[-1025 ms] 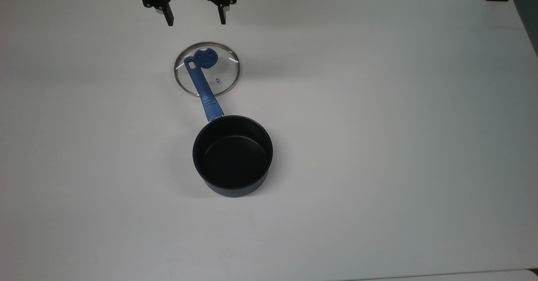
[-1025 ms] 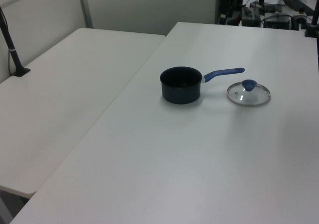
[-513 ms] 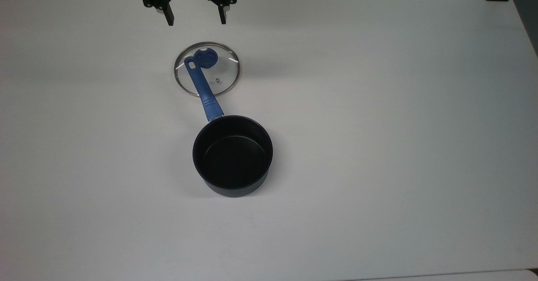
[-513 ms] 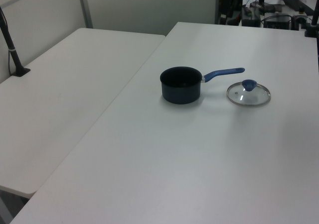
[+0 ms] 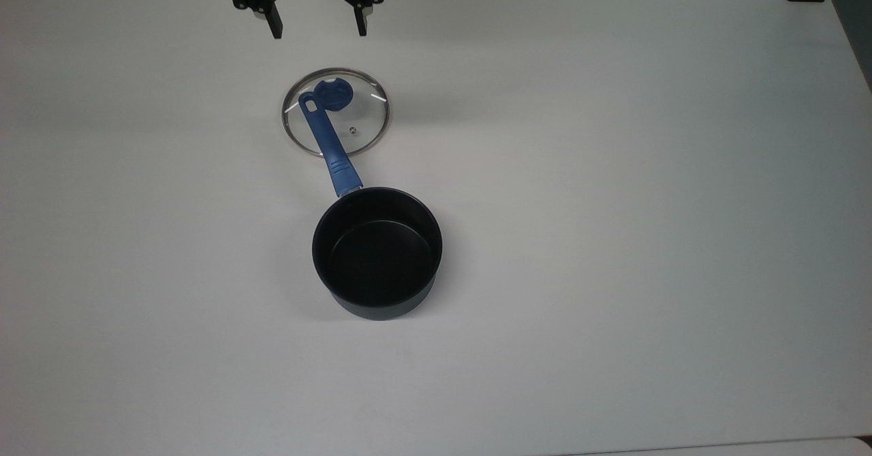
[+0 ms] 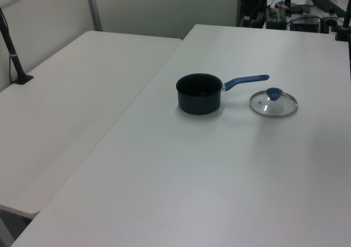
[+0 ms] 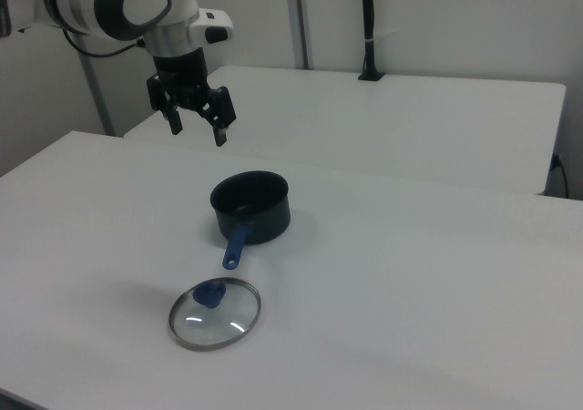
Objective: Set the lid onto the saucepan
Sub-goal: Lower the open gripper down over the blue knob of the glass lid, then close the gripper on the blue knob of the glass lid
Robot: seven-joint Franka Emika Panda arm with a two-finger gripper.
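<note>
Almost nothing has moved since a second ago: your pincer point(image 5: 317, 32) has only crept a touch toward the top view's upper edge, and the lid point(image 5: 336, 112) and saucepan point(image 5: 377, 252) lie exactly where they were.

Your pincer hangs in the air with its fingers spread wide and nothing between them. In the right view it sits high above the counter point(image 7: 410, 273), well clear of both things.

What the coming move turns on is this: the lid lies flat on the counter below your pincer and, in the top view, a short way toward the lower edge, almost in line with the gap between the fingers. The saucepan stands farther off along that same direction, beyond the lid, open and empty.

Mind the saucepan's handle point(image 5: 327, 141). Its long axis runs from the pan back toward your pincer, and in the top view its holed end overlaps the lid, just beside the knob point(image 5: 334, 94). The left view shows the handle raised above the counter and the lid apart from it, so I judge the overlap to be only one of line of sight. Even so, come down on the knob from the side away from the handle.
</note>
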